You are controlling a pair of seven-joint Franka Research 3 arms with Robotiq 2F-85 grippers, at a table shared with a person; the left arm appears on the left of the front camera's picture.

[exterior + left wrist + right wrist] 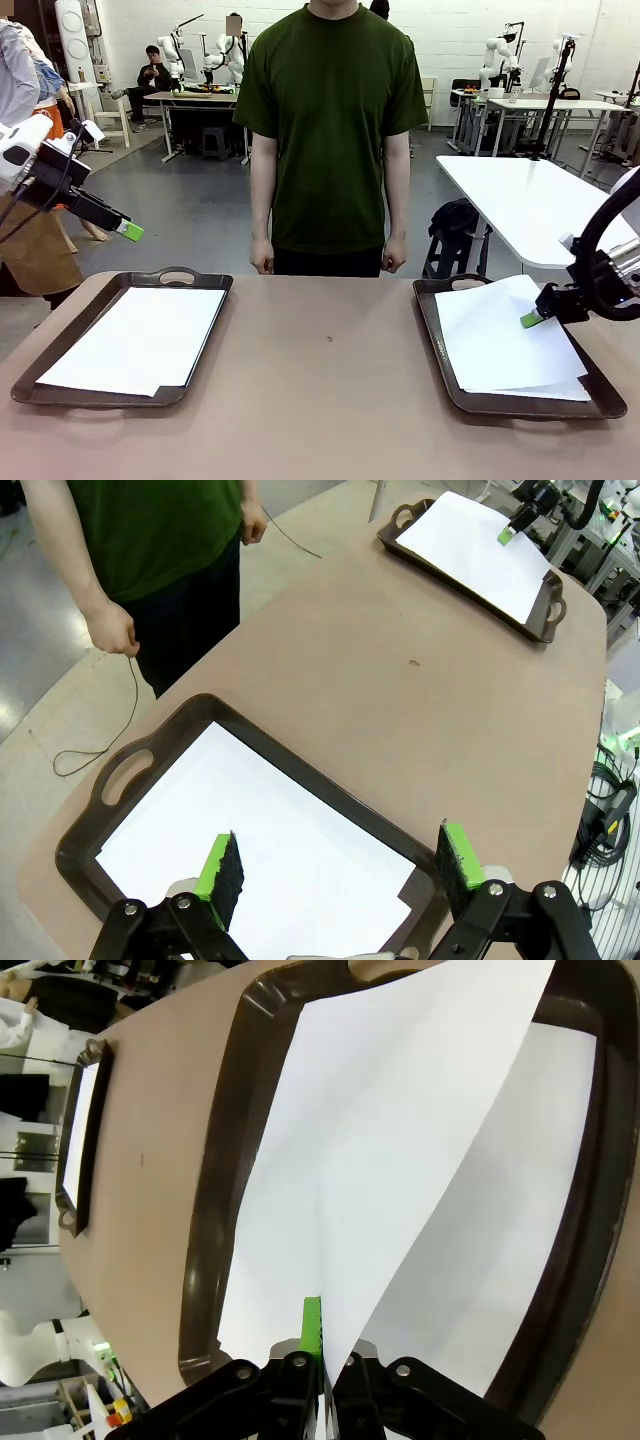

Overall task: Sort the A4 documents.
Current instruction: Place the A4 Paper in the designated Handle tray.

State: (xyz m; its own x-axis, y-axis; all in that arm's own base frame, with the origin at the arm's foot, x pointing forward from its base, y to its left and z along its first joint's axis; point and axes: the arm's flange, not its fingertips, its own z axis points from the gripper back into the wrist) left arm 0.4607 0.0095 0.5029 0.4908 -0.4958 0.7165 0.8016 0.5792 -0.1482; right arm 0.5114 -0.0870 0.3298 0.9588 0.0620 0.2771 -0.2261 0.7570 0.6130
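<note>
A white-painted brick wall (440,40) is seen at the back of the room, above a smooth grey concrete floor (200,205). White-topped metal-legged tables (530,205) are set to the right and farther back. A dark bag (455,225) is propped beside the nearest table. Even lighting is cast throughout.

Our left arm comes in high from the left, its black, green-padded left pincer (128,231) angled downward with the jaws standing wide apart; in its wrist view the two green pads (222,865) sit far from each other. Our right arm curves in from the right and reaches low, its black right pincer (531,319) pressed fully together, the green pads (312,1326) meeting in a single thin strip, pinching a white paper sheet (400,1160).
</note>
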